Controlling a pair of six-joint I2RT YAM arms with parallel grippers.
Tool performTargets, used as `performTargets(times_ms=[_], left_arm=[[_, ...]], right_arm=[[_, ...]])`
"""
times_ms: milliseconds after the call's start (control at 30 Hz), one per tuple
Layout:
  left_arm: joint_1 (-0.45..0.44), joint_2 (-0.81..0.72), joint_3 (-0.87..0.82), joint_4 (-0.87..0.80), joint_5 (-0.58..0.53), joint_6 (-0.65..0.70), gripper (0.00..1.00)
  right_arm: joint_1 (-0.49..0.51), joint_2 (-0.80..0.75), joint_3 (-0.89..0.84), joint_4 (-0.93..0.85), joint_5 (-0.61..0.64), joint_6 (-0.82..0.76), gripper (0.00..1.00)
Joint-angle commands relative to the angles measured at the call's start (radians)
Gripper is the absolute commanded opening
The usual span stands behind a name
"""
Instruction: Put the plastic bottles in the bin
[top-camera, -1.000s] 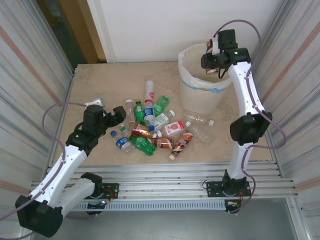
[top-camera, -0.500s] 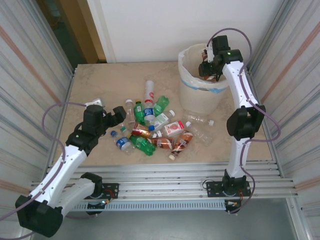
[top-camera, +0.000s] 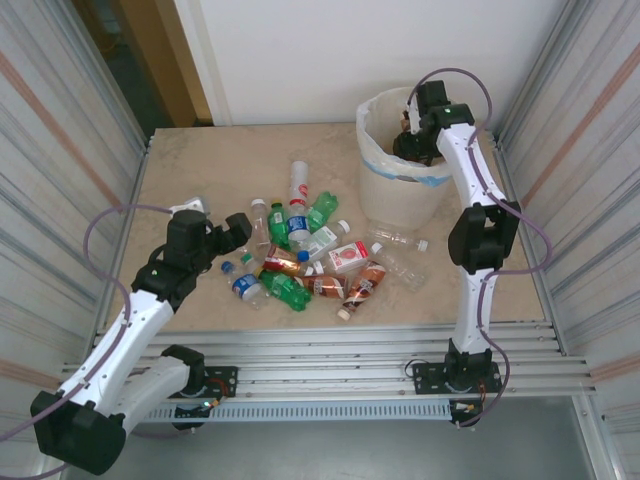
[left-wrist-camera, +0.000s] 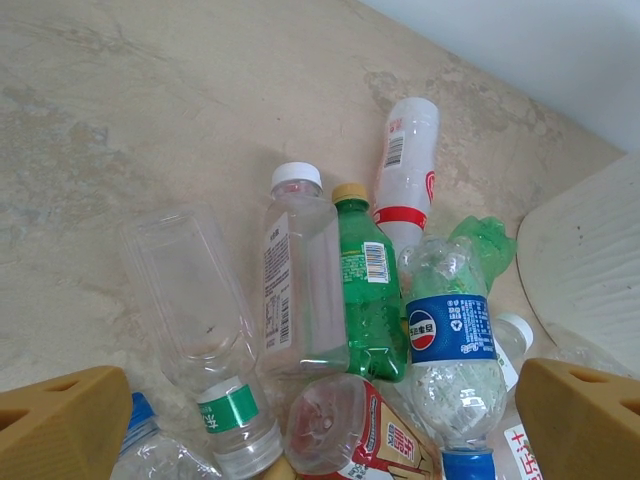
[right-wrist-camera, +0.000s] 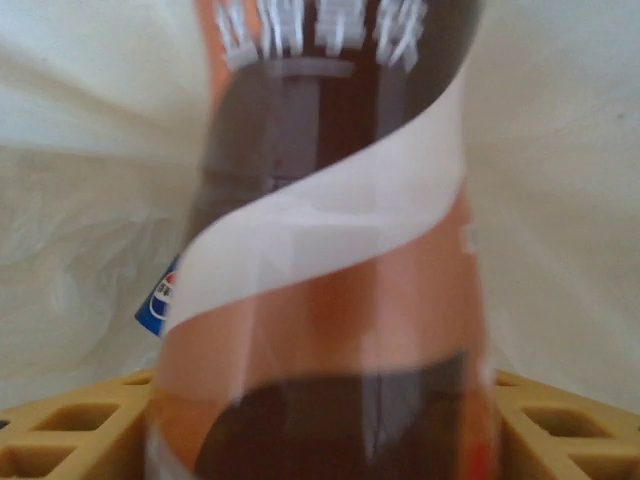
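Observation:
A loose heap of plastic bottles (top-camera: 300, 262) lies mid-table: clear, green and brown ones with coloured labels. My left gripper (top-camera: 240, 228) hovers open at the heap's left edge. In the left wrist view its tan fingertips (left-wrist-camera: 60, 425) flank a red-labelled bottle (left-wrist-camera: 350, 430), with a green bottle (left-wrist-camera: 365, 290) and a blue-labelled bottle (left-wrist-camera: 450, 340) beyond. My right gripper (top-camera: 412, 148) hangs inside the mouth of the bin (top-camera: 372, 120). A brown bottle (right-wrist-camera: 330, 300) with an orange-and-white label, smeared by motion, stands between the right gripper's (right-wrist-camera: 320, 430) parted fingers above the white bag (right-wrist-camera: 80, 200).
Two clear bottles (top-camera: 400, 242) lie at the foot of the bin. A blue-labelled bottle (right-wrist-camera: 160, 300) rests inside the bin. Striped, curtain-like walls close in both sides of the table (top-camera: 200, 170), and rails run along the near edge.
The right arm lowered its gripper into the bin's mouth, and its jaws widened round the brown bottle. The left arm has not moved.

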Motion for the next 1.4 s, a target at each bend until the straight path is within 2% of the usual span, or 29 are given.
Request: performTargets(times_ms=[0, 267, 700, 900, 1100, 1200, 1367], left_arm=[[0.008, -0.032, 0.009, -0.028, -0.038, -0.007, 0.99], [0.009, -0.055, 0.0, -0.022, -0.055, -0.002, 0.99], [0.009, -0.079, -0.021, 0.003, -0.054, -0.001, 0.99], [0.009, -0.084, -0.033, 0.006, -0.066, -0.008, 0.99], [0.014, -0.091, -0.054, 0.023, -0.078, -0.021, 0.99], [0.016, -0.093, -0.06, 0.031, -0.069, -0.022, 0.99], [0.023, -0.092, -0.065, 0.031, -0.067, -0.032, 0.99]], right_arm=[[0.002, 0.008, 0.011, 0.01, 0.029, -0.021, 0.73], [0.012, -0.04, 0.09, -0.009, 0.036, -0.018, 0.78], [0.066, -0.283, 0.092, 0.027, 0.033, 0.053, 0.81], [0.191, -0.419, 0.013, 0.038, 0.15, 0.121, 0.84], [0.371, -0.55, -0.186, 0.145, 0.212, 0.197, 0.86], [0.451, -0.563, -0.264, 0.176, 0.212, 0.245, 0.87], [0.58, -0.496, -0.301, 0.164, 0.225, 0.323, 0.92]])
